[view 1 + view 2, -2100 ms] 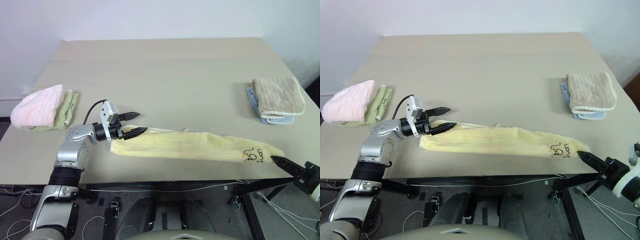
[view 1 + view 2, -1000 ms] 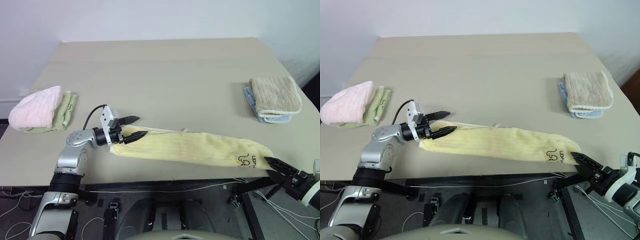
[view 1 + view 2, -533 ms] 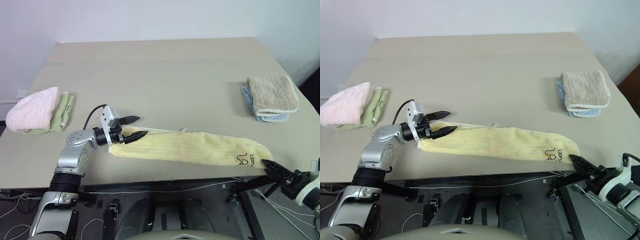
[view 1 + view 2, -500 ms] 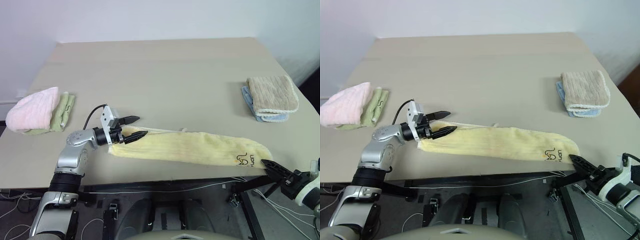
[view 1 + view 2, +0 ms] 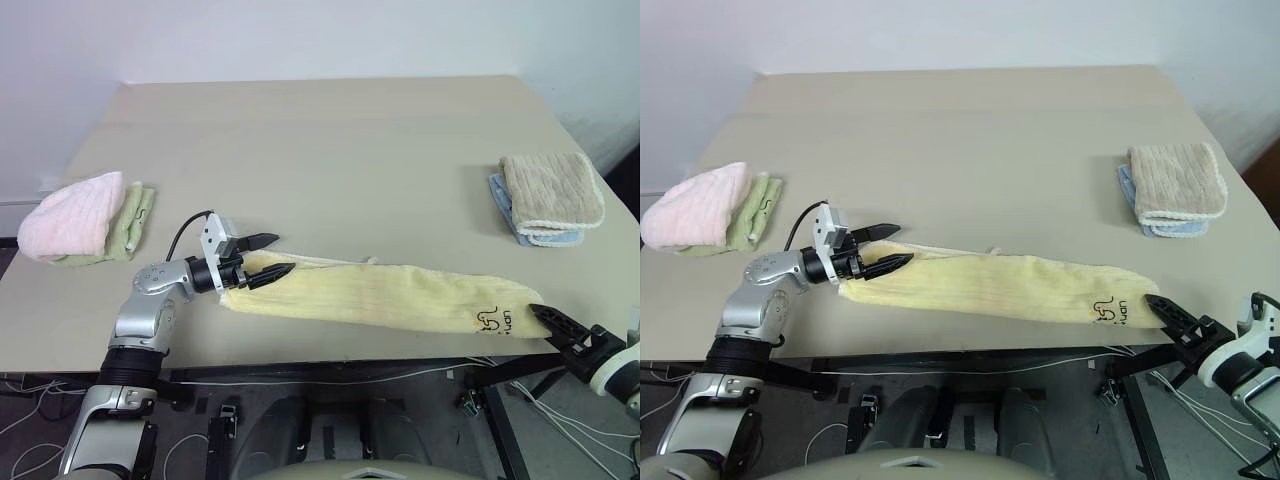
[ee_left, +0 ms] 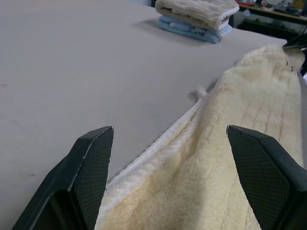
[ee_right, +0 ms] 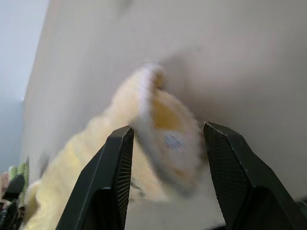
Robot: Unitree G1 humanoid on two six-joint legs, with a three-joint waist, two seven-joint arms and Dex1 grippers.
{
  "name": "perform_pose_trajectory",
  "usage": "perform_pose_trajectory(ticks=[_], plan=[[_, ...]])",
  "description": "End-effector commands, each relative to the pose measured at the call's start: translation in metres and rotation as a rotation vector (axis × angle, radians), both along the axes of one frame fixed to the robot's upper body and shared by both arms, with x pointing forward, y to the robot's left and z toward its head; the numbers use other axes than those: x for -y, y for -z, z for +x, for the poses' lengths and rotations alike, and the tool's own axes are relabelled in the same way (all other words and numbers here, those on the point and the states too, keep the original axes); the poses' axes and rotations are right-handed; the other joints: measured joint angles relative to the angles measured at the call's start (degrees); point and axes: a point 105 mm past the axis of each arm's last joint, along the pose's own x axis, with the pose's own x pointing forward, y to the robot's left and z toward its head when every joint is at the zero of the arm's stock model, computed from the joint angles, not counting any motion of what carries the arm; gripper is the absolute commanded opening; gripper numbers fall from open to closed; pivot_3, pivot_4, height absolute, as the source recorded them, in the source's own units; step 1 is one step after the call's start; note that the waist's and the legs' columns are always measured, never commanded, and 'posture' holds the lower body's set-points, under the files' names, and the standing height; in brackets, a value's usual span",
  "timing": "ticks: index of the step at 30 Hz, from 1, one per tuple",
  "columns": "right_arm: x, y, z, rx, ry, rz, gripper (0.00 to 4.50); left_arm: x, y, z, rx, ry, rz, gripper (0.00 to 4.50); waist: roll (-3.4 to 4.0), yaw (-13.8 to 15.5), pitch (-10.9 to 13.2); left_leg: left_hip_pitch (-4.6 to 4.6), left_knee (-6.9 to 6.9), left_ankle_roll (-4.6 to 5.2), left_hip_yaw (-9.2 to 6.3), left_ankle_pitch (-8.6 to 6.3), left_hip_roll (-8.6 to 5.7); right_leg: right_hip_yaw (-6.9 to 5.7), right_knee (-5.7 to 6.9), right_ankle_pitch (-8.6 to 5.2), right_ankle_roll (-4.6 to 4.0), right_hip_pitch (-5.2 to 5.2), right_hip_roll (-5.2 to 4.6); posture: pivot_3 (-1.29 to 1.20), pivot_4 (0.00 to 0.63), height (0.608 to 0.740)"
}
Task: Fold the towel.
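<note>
One towel (image 5: 380, 295) to fold lies stretched along the near edge of the bench (image 5: 330, 150), its long axis running left to right, logo end at the right. Two hands bracket it: the left hand (image 5: 272, 255) sits at the left end, fingers apart with that end between them, unclamped; the right hand (image 7: 165, 143) straddles the right end, fingers apart, not visibly pinching. Each arm is nearest its own end. Two other piles sit apart: pink towel (image 5: 70, 215) far left, beige towel (image 5: 552, 195) far right.
</note>
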Motion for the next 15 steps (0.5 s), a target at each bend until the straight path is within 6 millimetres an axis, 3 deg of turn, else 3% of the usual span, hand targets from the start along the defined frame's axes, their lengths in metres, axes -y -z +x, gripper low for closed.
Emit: perform_pose_trajectory(ticks=[1, 8, 15], plan=[[-0.006, -0.011, 0.003, 0.041, 0.009, 0.001, 2.39, -0.001, -0.010, -0.001, 0.047, 0.004, -0.010, 3.96, 0.00, 0.00, 0.00, 0.00, 0.00, 0.00, 0.00, 0.00, 0.00, 0.00, 0.00, 0.00, 0.00, 0.00, 0.00, 0.00, 0.150, 0.740], [-0.042, -0.019, 0.003, 0.047, -0.089, 0.092, 2.39, -0.002, -0.011, 0.000, 0.051, 0.003, -0.005, 3.96, 0.00, -0.07, 0.00, 0.00, -0.03, 0.04, 0.00, 0.02, 0.00, 0.01, 0.00, 0.00, 0.00, -0.02, 0.00, 0.00, 0.150, 0.740], [-0.038, -0.015, 0.002, 0.003, -0.053, 0.071, 2.39, -0.004, -0.011, 0.000, 0.050, -0.004, 0.004, 3.96, 0.00, -0.01, 0.00, -0.01, -0.03, 0.08, 0.00, 0.04, 0.00, 0.01, -0.02, -0.01, -0.01, -0.02, -0.01, 0.00, 0.150, 0.740]])
